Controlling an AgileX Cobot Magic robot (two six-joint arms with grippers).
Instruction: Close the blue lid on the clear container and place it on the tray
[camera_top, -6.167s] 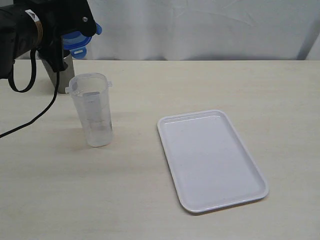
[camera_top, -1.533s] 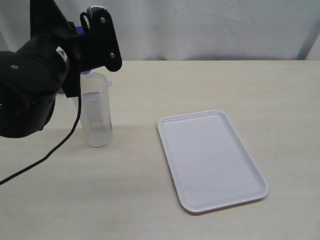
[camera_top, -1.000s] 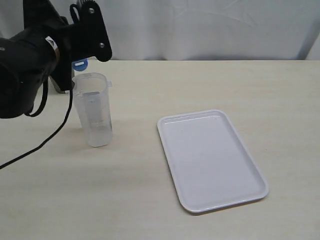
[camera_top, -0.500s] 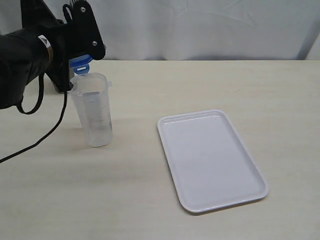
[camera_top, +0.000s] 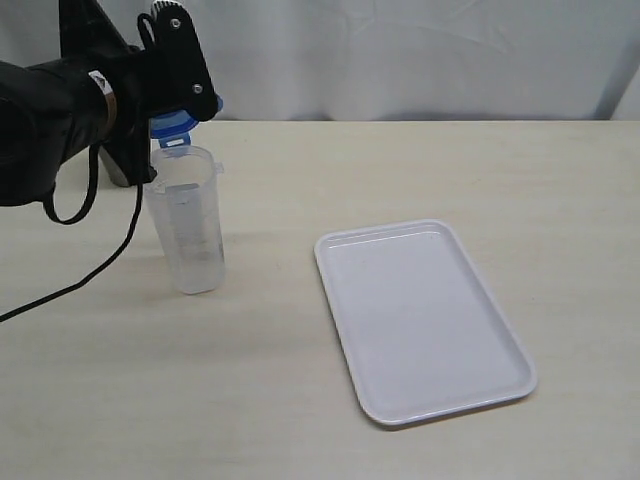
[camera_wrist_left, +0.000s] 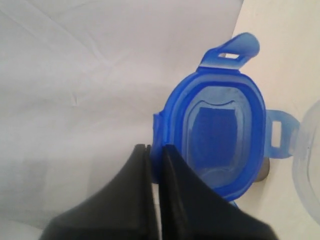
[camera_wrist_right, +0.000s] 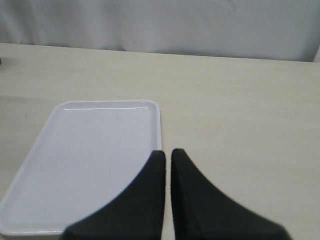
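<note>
The blue lid (camera_top: 176, 127) (tabbed) hangs above upright clear container (camera_top: 186, 225), tray (camera_top: 420, 320) apart.

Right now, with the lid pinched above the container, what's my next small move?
Probably nudge the left gripper so the blue lid centres over the clear container's mouth: pinched by one edge, it hangs off toward the rim's back side, not seated.

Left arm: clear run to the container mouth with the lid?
Probably yes. The left gripper holds the lid by its edge just above the container, whose mouth is open; nothing sits between them. The lid looks tilted, so it needs levelling.
</note>
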